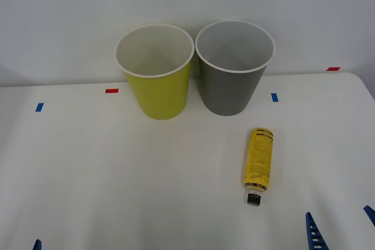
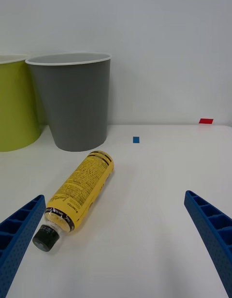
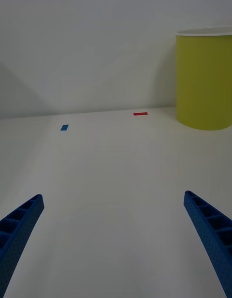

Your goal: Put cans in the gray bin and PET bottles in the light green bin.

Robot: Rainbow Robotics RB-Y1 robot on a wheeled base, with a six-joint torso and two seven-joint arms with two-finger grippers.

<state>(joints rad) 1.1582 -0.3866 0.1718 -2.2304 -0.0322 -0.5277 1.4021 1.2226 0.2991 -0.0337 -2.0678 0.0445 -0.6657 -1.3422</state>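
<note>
A slim PET bottle with a yellow label lies on its side on the white table, its black cap pointing toward me. Behind it stands the gray bin, upright, with the light green bin touching it on the left. My right gripper is open, well above the table just short of the bottle and to its right; its fingers show at the near edge. My left gripper is open at the near left, with bare table between its fingers. Cans are out of view.
Small blue tape marks and red tape marks lie on the table near the back. A white wall rises right behind the bins. The table's right edge runs beyond the gray bin.
</note>
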